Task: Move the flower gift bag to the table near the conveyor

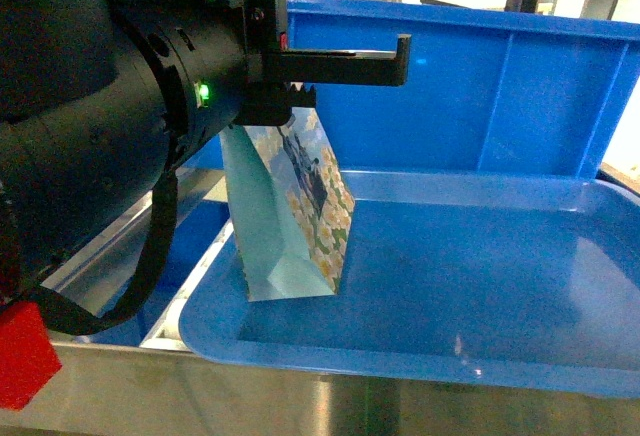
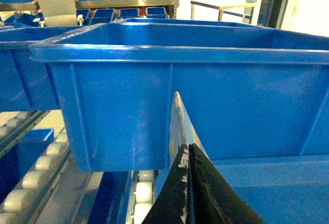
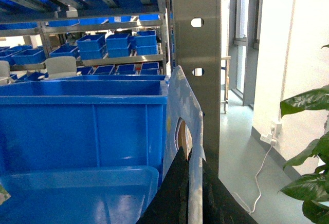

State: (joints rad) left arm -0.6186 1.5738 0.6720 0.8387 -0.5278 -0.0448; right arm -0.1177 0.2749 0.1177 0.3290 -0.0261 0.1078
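The bag is held by its top edge in the closed left gripper and hangs at the left edge of the tray. The right gripper is closed on another bag. No writing can be read.

A shallow blue tray fills the lower right of the head view, its glossy floor catching reflections. Behind its far edge stands a deep blue bin with ribbed walls; the left wrist view shows the same bin close up. Further back, metal shelves carry rows of smaller blue bins. A pale chair sits near those shelves. A steel post with oval holes rises through the right wrist view. At that view's right edge, a leafy green plant stands beside a white wall, where a cable hangs from a socket.
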